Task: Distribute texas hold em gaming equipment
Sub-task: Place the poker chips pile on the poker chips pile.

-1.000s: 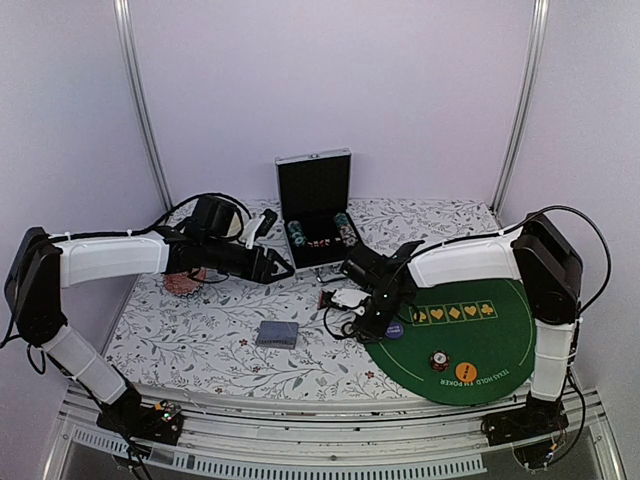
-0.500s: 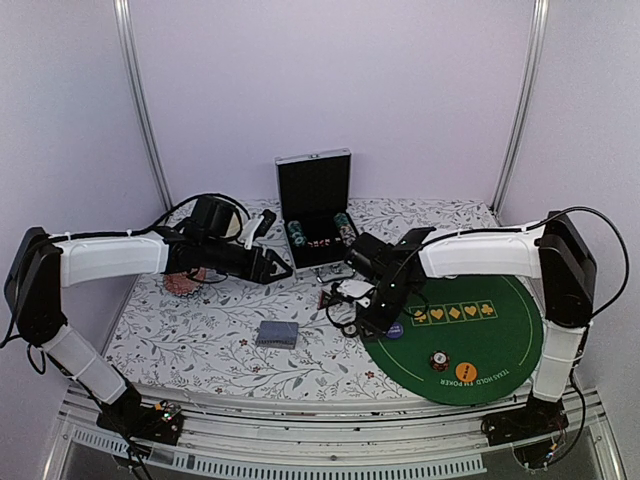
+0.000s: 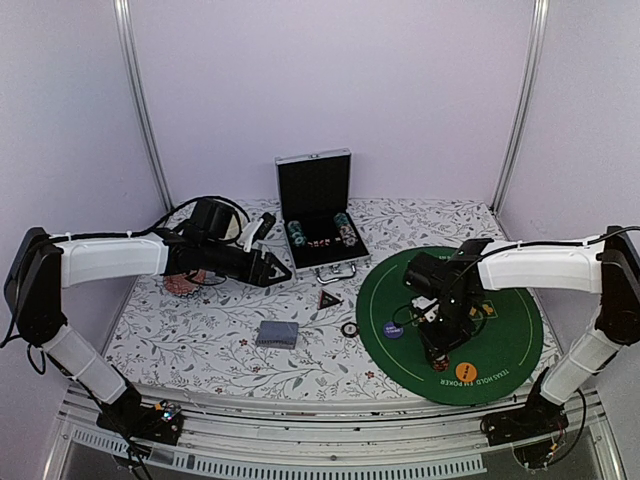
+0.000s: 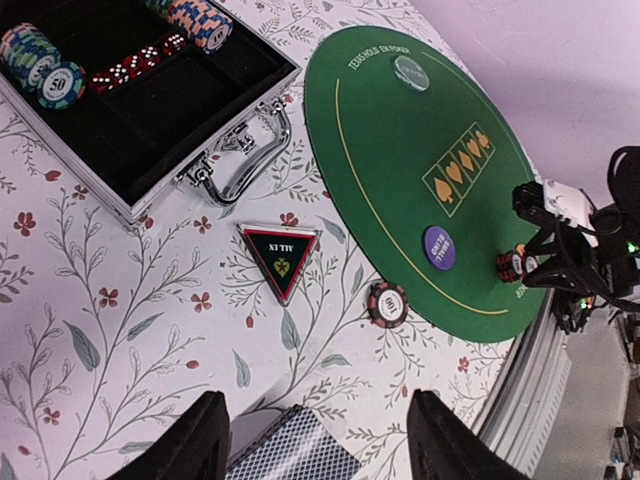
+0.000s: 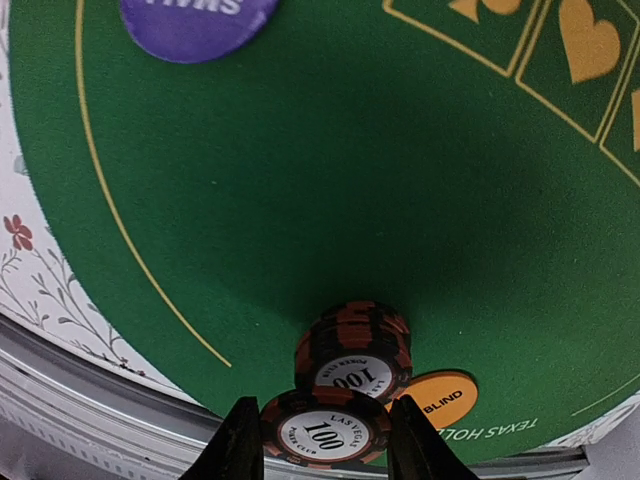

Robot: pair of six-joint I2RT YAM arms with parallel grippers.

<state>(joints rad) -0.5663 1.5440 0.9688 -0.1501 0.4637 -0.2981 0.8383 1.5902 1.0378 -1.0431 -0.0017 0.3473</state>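
Green felt mat (image 5: pixel 250 180): right hand (image 5: pixel 327 445) holds one chip at the stack by the near rim.

Right fingers are closed narrowly on a black-and-orange 100 chip (image 5: pixel 325 425), flat, face up, its far edge overlapping the short chip stack (image 5: pixel 355 360) beside the orange button (image 5: pixel 435 398). The purple button (image 5: pixel 198 15) lies further in on the felt. Left hand (image 4: pixel 325 445) is partly open and empty above the card deck (image 4: pixel 290 455). The triangular marker (image 4: pixel 280 258) and a lone chip (image 4: pixel 387 303) sit on the counter near the open case (image 4: pixel 150 100). Likely risk: the held chip looks off-centre, so letting go here could tip it off the stack or nudge the pile over. The counter edge is close, so a rolling chip might be lost.
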